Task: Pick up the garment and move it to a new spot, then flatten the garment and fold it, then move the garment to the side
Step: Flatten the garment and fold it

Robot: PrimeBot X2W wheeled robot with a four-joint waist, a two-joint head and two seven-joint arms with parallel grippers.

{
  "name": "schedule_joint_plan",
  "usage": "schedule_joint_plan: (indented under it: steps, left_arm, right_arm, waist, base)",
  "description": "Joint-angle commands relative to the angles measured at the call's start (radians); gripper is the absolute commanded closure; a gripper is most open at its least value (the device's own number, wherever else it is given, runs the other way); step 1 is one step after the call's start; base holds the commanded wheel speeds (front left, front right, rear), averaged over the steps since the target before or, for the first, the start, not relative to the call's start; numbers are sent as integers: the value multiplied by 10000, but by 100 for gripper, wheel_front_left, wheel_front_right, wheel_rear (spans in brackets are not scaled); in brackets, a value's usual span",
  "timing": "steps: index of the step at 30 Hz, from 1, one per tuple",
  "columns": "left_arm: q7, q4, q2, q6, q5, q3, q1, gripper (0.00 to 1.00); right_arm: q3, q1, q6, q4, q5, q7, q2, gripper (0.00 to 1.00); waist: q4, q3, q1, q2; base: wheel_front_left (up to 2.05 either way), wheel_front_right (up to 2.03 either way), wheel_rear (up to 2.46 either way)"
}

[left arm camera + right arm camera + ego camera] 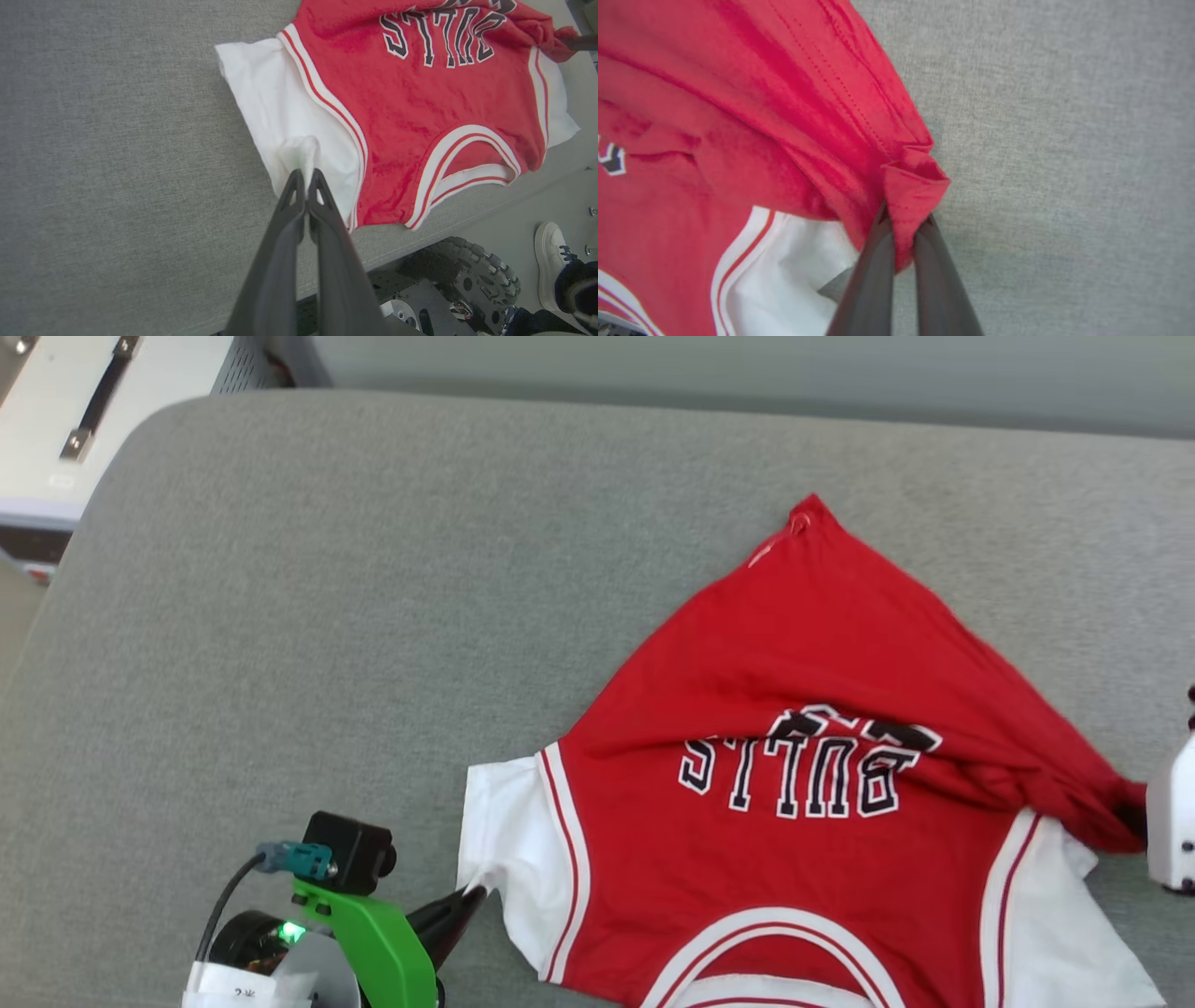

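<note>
Head view: the garment (803,709) lies rumpled on the grey table (327,616) toward 4 o'clock, with the left pincer (471,896) low at 7 o'clock. Left wrist view: its jaws are closed on a thin tuft of white sleeve, which could slip free under pull. Right wrist view: the right pincer (903,224) clamps a bunched red corner, fingers pointing to 12 o'clock.
</note>
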Motion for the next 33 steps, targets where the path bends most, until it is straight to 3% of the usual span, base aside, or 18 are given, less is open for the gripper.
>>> schedule_joint_plan:
  steps: [1,9,14,23,24,25,33]
  left_arm:
    - [-88,71,-67,72,-126,-1,167,100]
    - [-276,375,-272,66,-259,-79,422,100]
    - [-450,471,-463,-31,-421,-47,489,100]
    - [-575,512,-469,-132,-542,86,437,100]
    - [-572,512,-461,-140,-537,86,424,100]
    - [-571,516,-458,-150,-530,87,405,100]
    - [-577,460,-460,-209,-405,32,271,100]
  right_arm:
    - [-66,341,-7,-163,111,-99,-20,100]
    - [-527,2397,-7,-1220,404,-141,261,100]
    - [-1166,3505,-7,-1494,606,-221,811,100]
    - [-1276,3865,-7,-1457,372,-457,1109,100]
    - [-1245,3833,-7,-1492,344,-482,1056,73]
    - [-1268,3776,-7,-1510,379,-515,1037,0]
    - [-1189,3072,-7,-2678,968,75,403,0]
  waist:
    - [-634,-743,1,0]
    - [-912,-1197,1,0]
    - [-848,-1272,1,0]
    - [-758,-1154,1,0]
    - [-747,-1136,1,0]
    - [-727,-1124,1,0]
    - [-505,-966,1,0]
  base:
    - [0,0,0]
    - [0,0,0]
    - [0,0,0]
    - [0,0,0]
    - [0,0,0]
    - [0,0,0]
    - [0,0,0]
